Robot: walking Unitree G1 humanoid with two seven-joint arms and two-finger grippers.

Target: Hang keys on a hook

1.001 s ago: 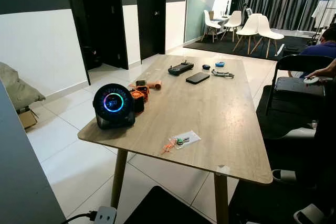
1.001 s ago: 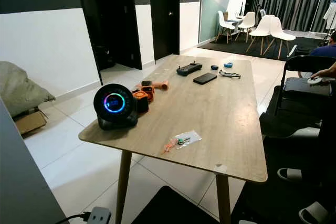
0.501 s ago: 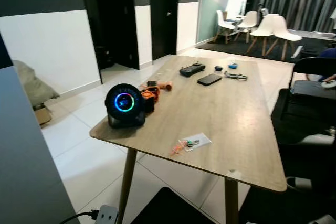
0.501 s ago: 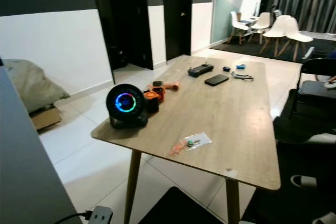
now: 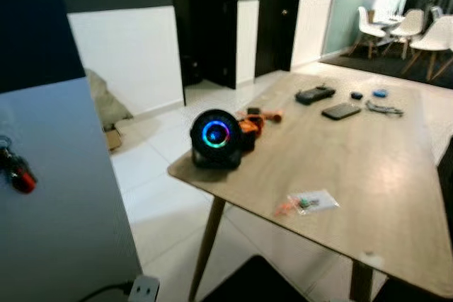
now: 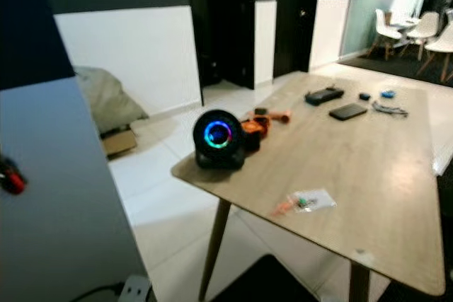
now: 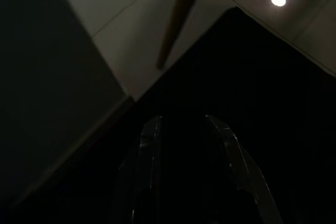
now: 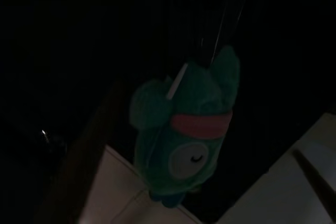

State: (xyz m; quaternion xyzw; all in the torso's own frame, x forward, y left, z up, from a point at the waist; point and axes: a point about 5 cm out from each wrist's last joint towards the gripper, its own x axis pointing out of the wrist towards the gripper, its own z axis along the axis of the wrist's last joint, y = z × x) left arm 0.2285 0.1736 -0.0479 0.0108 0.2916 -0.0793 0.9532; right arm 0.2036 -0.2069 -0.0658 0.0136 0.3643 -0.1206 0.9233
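In the dark right wrist view a teal plush toy point(image 8: 184, 135) with a pink band dangles on thin cords, which I take for the key fob held by my right gripper; the fingers themselves are lost in the dark. A tall grey panel point(image 5: 64, 196) stands close on my left. On it hangs a small red object point(image 5: 20, 175) with a dark bit above; whether that is a hook is too blurred to tell. My left gripper point(image 7: 186, 140) hangs idle over dark floor, its fingers apart with nothing between them.
A wooden table point(image 5: 368, 167) stands ahead to the right. It carries a round black speaker with a glowing ring point(image 5: 216, 138), orange gadgets point(image 5: 249, 124), a small plastic bag point(image 5: 306, 201), a phone point(image 5: 341, 111) and a controller point(image 5: 315, 94). The white socket-like piece low in the picture is part of me.
The camera has swung left: the table slid to the right of the picture, and the grey panel with its red object came into view. The picture is more blurred.
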